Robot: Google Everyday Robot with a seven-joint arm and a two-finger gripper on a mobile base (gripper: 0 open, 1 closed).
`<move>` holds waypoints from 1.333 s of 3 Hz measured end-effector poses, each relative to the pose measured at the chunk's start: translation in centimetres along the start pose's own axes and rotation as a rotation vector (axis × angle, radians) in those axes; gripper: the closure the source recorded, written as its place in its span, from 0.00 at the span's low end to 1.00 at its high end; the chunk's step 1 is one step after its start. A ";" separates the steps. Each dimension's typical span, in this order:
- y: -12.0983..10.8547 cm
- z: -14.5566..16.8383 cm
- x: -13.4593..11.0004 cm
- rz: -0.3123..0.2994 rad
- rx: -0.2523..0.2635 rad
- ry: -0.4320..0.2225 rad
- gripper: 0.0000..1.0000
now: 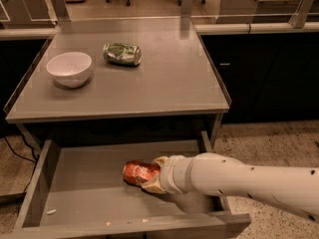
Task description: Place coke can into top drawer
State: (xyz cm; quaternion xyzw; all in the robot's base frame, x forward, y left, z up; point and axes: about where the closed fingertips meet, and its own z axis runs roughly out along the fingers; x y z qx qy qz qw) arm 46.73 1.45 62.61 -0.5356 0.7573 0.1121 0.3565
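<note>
The coke can [138, 172] is red and lies on its side inside the open top drawer [79, 183], right of the middle of its grey bottom. My gripper [152, 175] reaches into the drawer from the right. Its pale fingers [159, 161] sit on either side of the can's right end and are opening. The can looks to be resting on or just above the drawer bottom. The white arm hides the drawer's right front part.
On the grey table top [169, 83] above the drawer stand a white bowl [70, 68] at the left and a green-patterned can [122, 54] lying on its side. A few crumbs [51, 212] lie near the drawer's front. Office chairs and counters stand behind.
</note>
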 end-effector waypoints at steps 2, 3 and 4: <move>0.0 0.0 0.0 0.000 0.000 0.000 0.08; 0.0 0.0 0.0 0.000 0.000 0.000 0.00; 0.0 0.0 0.0 0.000 0.000 0.000 0.00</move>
